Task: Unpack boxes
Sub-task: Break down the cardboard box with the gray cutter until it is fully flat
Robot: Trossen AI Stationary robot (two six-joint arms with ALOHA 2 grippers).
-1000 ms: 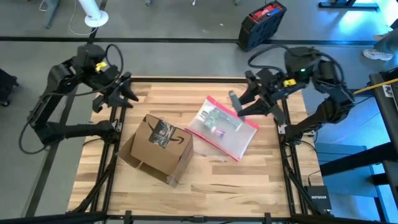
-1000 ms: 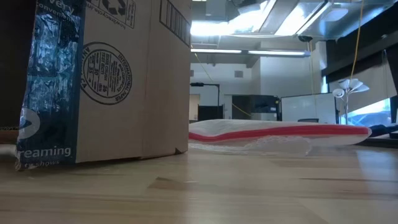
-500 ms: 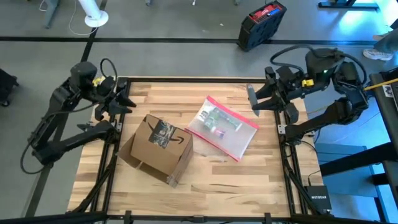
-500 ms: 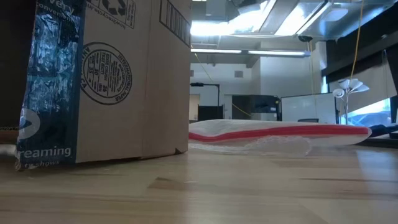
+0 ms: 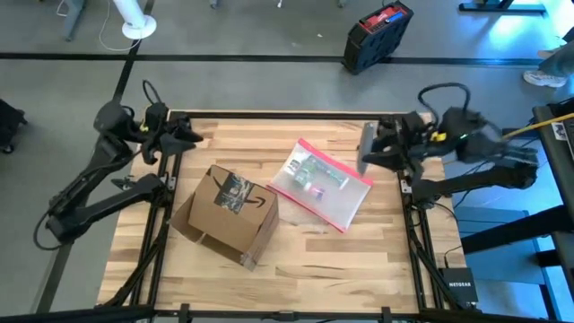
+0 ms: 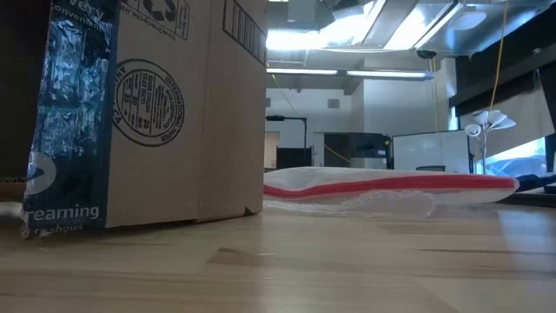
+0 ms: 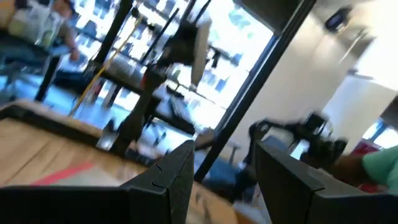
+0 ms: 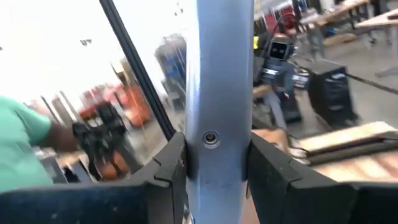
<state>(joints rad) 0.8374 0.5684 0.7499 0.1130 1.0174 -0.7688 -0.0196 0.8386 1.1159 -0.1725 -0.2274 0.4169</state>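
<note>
Lying mid-table, the cardboard box (image 5: pixel 228 213) sits well apart from both pincers: left gripper (image 5: pixel 190 136) apart and empty; right gripper (image 5: pixel 363 154) apparently clamped on a grey tool (image 8: pixel 222 93).

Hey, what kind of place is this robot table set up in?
Probably a robotics lab or workshop: a wooden table framed by two arms, a grey floor, and ceiling light panels and a whiteboard in the room beyond.

Matt brown cardboard box (image 5: pixel 231 213) with glossy blue tape, clear plastic pouch (image 5: pixel 320 184), pale wooden table (image 5: pixel 359 251).
</note>
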